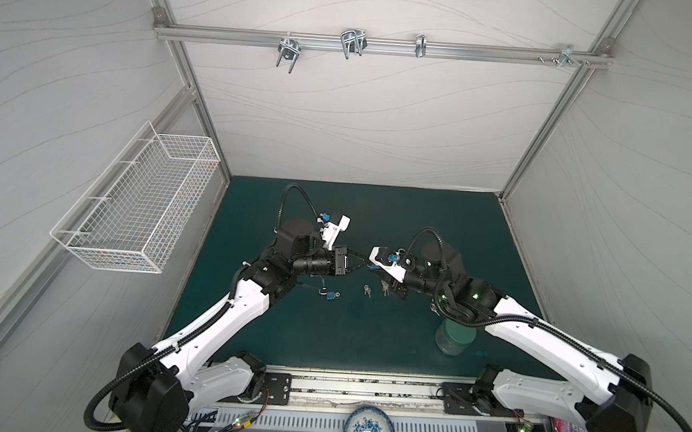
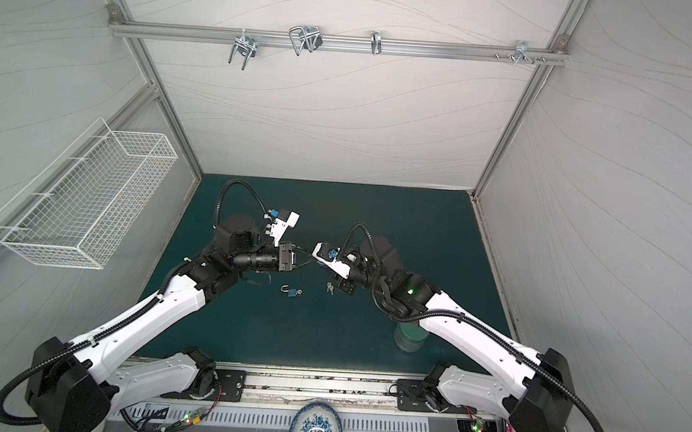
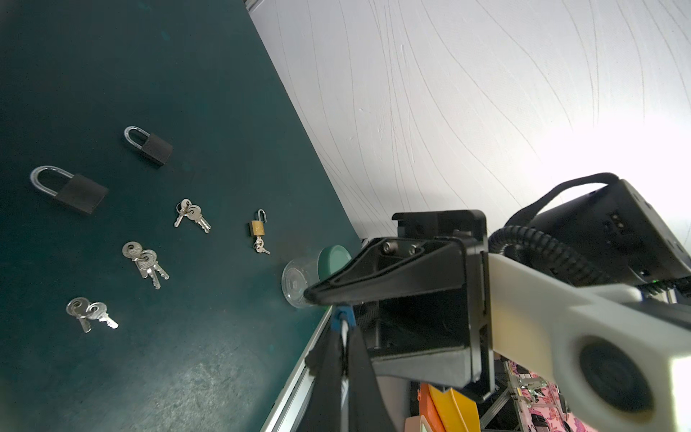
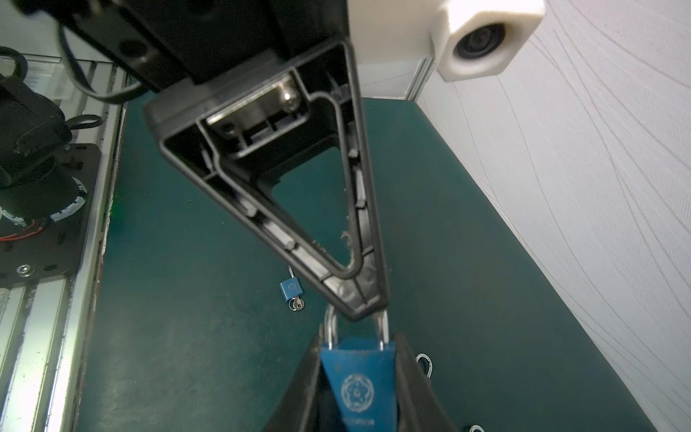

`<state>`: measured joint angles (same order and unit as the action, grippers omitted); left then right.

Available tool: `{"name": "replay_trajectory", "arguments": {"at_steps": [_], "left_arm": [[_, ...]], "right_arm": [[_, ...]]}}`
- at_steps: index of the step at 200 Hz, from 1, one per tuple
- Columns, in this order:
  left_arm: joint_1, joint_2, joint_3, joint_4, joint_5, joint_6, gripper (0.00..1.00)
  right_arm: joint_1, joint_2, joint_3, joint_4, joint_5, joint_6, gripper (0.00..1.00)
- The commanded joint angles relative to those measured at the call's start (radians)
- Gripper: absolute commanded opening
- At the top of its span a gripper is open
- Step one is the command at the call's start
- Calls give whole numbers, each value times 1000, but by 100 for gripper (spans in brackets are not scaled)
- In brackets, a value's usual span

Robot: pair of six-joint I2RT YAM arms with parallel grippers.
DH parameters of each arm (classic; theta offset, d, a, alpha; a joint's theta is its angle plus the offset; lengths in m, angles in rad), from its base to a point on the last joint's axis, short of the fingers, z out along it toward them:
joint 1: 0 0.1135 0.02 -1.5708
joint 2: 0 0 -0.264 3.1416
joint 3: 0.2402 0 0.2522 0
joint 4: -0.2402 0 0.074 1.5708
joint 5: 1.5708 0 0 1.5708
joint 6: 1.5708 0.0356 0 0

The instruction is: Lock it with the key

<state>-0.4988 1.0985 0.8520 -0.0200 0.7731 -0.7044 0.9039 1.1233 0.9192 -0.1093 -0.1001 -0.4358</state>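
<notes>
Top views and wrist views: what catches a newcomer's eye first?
Both grippers meet above the middle of the green mat: the right gripper holds a blue padlock by its body, the left gripper pinches its shackle. More padlocks and key bunches lie scattered on the mat.

Your blue padlock [image 4: 359, 385], with a round emblem on its face, is held off the green mat [image 4: 448, 224] near its middle. Its body is pinched between the fingers of the right gripper [image 4: 359, 335], and its silver shackle [image 4: 381, 329] points left into the closed tip of the left gripper [image 4: 359, 313]. You can see both shackle legs meeting the body, though not whether it is latched. Your loose key bunches [image 1: 367, 290] lie flat on the mat just to its near side.
</notes>
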Motion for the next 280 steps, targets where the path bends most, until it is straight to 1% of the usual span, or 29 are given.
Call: {"name": "replay_trajectory", "arguments": {"at_steps": [1, 17, 24, 48, 55, 65, 77, 102, 113, 128, 143, 179, 200, 224, 257, 280], "left_arm": [[-2, -19, 97, -48, -26, 47, 18], [5, -36, 127, -125, -106, 90, 44], [12, -43, 138, -167, -145, 106, 54], [41, -54, 168, -303, -281, 154, 82], [47, -43, 188, -365, -326, 179, 87], [48, -29, 220, -465, -407, 218, 90], [48, -19, 232, -533, -497, 245, 94], [51, -23, 210, -604, -642, 260, 95], [55, -30, 187, -615, -681, 248, 95], [63, -49, 147, -609, -726, 215, 95], [64, -72, 98, -600, -768, 169, 96], [65, -129, -46, -531, -778, 87, 97], [66, -140, -109, -496, -779, 60, 97], [77, -126, -121, -492, -773, 59, 96], [91, -140, -128, -490, -773, 72, 94], [108, -117, -124, -479, -762, 78, 93]], "right_arm": [[1, -29, 26, -39, 58, 46, 0], [0, -57, -6, -35, 76, 103, 0], [-2, -64, -21, -34, 80, 130, 0], [-12, -38, -56, -74, 77, 202, 0], [-14, -23, -60, -87, 78, 226, 0], [-17, -1, -63, -93, 85, 263, 0], [-27, 30, -72, -85, 87, 332, 0], [-58, 128, -61, -83, 81, 412, 0], [-70, 187, -38, -94, 114, 448, 0], [-71, 269, 20, -139, 203, 505, 0], [-77, 349, 80, -177, 218, 538, 0], [-78, 502, 170, -160, 207, 631, 0], [-80, 608, 270, -228, 199, 654, 0], [-78, 694, 346, -273, 182, 663, 0], [-82, 794, 429, -331, 221, 663, 0], [-86, 857, 497, -388, 236, 660, 0]]}}
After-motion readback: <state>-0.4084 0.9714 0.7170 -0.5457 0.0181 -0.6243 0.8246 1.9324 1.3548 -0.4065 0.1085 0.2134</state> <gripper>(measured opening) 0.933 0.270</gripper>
